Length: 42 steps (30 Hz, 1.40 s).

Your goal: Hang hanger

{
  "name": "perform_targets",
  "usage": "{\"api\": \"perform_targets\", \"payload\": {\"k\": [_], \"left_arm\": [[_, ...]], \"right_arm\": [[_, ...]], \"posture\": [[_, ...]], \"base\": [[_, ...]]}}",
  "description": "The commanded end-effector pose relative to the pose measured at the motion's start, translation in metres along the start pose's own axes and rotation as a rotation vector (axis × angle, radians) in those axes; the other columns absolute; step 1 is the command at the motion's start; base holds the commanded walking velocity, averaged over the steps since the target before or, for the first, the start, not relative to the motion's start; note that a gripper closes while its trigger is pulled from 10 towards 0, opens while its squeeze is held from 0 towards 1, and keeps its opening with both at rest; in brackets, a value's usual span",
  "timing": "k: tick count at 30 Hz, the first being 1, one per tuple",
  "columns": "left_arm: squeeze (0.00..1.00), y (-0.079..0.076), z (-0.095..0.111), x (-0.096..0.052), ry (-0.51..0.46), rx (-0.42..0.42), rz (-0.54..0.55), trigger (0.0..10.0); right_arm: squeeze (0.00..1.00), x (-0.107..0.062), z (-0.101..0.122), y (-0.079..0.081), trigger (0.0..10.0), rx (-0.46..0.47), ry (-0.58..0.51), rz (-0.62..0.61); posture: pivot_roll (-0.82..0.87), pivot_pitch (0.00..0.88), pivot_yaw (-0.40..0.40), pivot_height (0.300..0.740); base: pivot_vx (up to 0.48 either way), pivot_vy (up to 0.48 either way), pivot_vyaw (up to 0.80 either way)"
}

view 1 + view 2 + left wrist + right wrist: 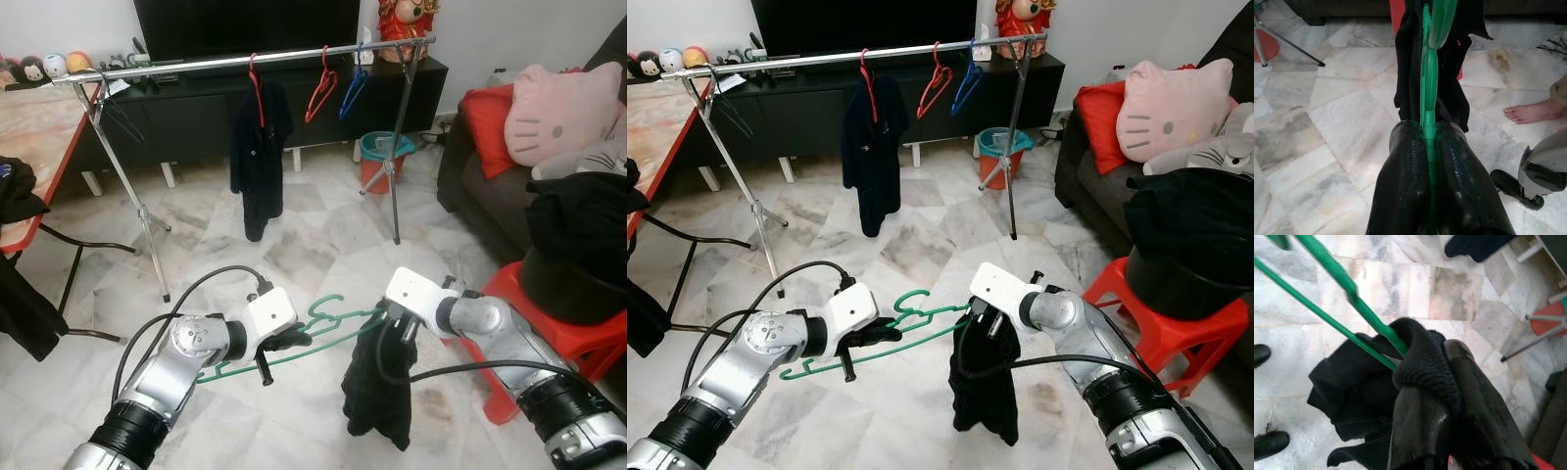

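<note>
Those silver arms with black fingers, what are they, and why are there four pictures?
They belong to a walking robot. Two pictures come from cameras in its head looking down; two come from cameras on its wrists, looking along the fingers. The left gripper is pinched shut on a green hanger. The right gripper is shut on a black garment draped over the hanger's other end. Ahead on the marble floor stands a clothes rack with a dark shirt and three bare hangers on it. A person's bare foot is nearby.
</note>
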State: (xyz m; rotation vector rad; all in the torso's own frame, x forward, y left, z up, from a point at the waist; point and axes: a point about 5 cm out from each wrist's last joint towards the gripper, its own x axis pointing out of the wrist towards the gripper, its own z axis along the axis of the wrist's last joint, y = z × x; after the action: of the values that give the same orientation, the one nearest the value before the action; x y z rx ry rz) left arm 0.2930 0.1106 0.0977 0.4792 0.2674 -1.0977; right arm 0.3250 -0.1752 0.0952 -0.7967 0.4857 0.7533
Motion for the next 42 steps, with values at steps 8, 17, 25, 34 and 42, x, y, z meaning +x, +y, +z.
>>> {"api": "perform_targets", "payload": {"k": [8, 17, 25, 34, 42], "left_arm": [[0.0, 0.0, 0.007, 0.004, -0.028, 0.011, 0.008, 10.0], [0.0, 0.015, -0.006, 0.005, 0.101, 0.011, 0.136, 10.0], [0.0, 0.018, -0.019, -0.004, 0.176, 0.019, 0.155, 10.0], [0.0, 0.011, -0.022, -0.01, 0.195, 0.051, 0.067, 10.0], [0.0, 0.014, -0.023, -0.021, 0.2, 0.054, 0.07, 10.0]], "right_arm": [[0.0, -0.011, 0.023, 0.018, 10.0, -0.08, -0.13, 0.188], [0.0, -0.027, 0.045, 0.023, 10.0, -0.12, -0.203, 0.218], [0.0, -0.028, 0.047, 0.021, 10.0, -0.094, -0.203, 0.189], [0.0, -0.022, 0.038, 0.013, 10.0, -0.094, -0.134, 0.11], [0.0, -0.013, 0.028, 0.011, 10.0, -0.068, -0.077, 0.069]], "posture": [[0.09, 0.0, 0.001, 0.74], [0.08, 0.0, 0.002, 0.74], [0.09, 0.0, 0.0, 0.74], [0.09, 0.0, -0.001, 0.74], [0.1, 0.0, -0.003, 0.74]], "base": [[0.0, 0.0, 0.0], [0.0, 0.0, 0.0], [0.0, 0.0, 0.0], [0.0, 0.0, 0.0], [0.0, 0.0, 0.0]]}}
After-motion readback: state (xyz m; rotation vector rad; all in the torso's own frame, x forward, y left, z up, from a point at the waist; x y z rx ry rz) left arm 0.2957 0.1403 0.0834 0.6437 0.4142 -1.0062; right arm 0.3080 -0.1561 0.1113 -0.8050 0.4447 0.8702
